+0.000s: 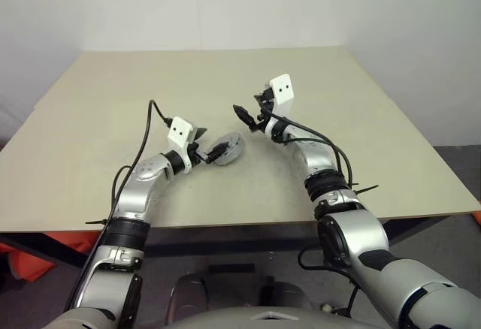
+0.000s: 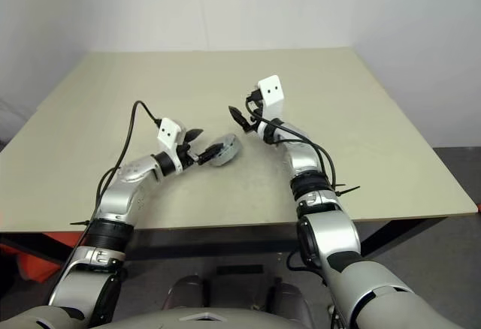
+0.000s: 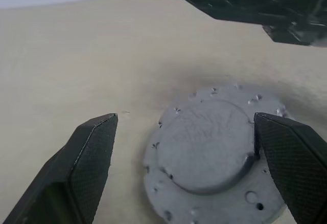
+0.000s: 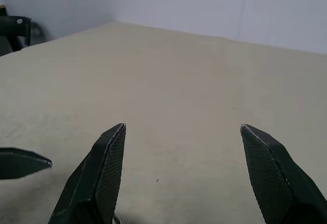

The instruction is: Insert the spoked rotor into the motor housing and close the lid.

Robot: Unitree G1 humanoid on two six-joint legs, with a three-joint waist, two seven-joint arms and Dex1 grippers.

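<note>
Left wrist view puts us right over the lid (image 3: 214, 155), a flat grey disc with a notched edge and raised centre, tipped up on its edge in front of the left gripper (image 3: 189, 173). Its jaws stand wide, one finger beside the raised centre, nothing pinched. Looks like stiff metal, likely weighty for its size and slick on top, so the notched rim across its width seems the safest hold. Whether the housing sits beneath it, I can't tell. Just beyond, the right gripper (image 1: 250, 116) hovers above the tabletop, jaws apart and empty; that is the one neighbour that could crowd a lift.
</note>
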